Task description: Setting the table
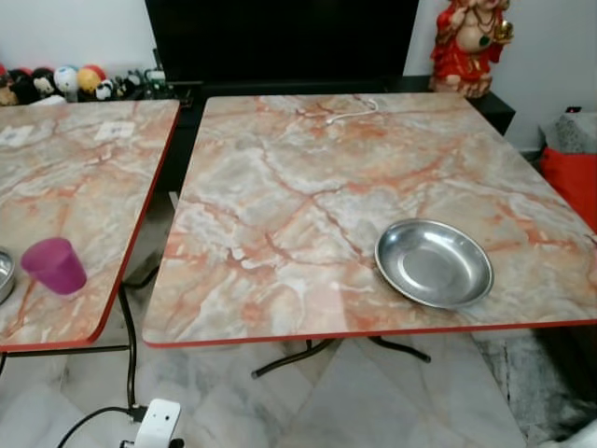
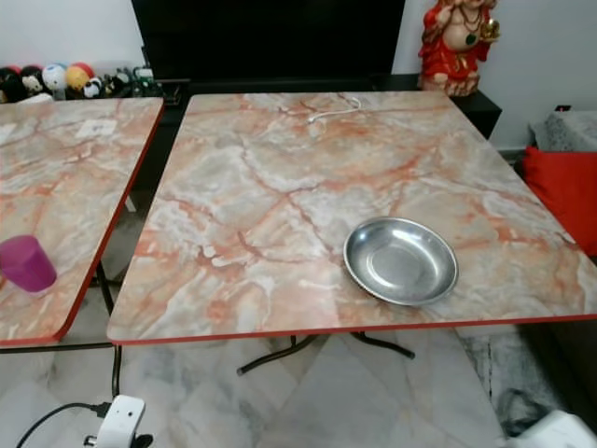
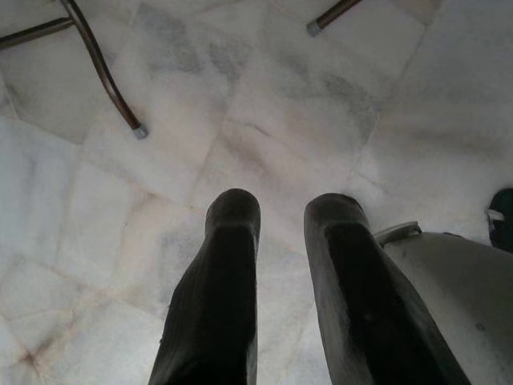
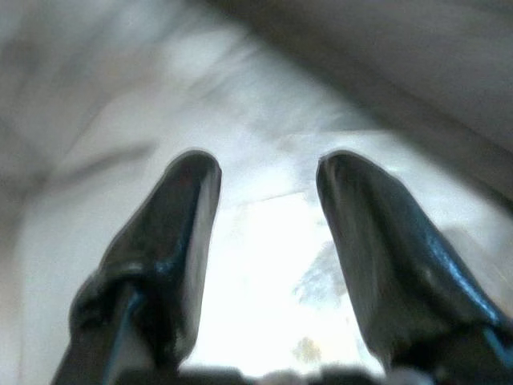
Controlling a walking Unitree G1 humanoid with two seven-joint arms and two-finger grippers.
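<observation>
- Steel was the only tableware on the main table (image 1: 280, 215): one shallow metal dish (image 1: 434, 262) lay flat on the marble-patterned top, near the front edge and toward the table's right side.
- Beyond the dish, at the table's far edge, we noted a white cord (image 1: 353, 112) lying loose on the surface.
- To the left of that table stood a second table (image 1: 65, 196) of the same pattern, apart from it by a narrow gap. On it sat a purple cup (image 1: 55, 265), upright, near its front edge; a rim of another metal bowl (image 1: 5, 273) showed just beside the cup.
- The left gripper (image 3: 280, 241) hung low over the pale floor near the table legs, its fingers parted with nothing between them.
- The right gripper (image 4: 264, 208) likewise pointed at the floor, blurred, fingers apart and empty.
- We judged the task to be at an early stage: one dish placed, no cup beside it, neither arm engaged.
- The next move, in our judgement, called for a turn toward the second table and a reach for the purple cup, to be carried across and set near the dish.
</observation>
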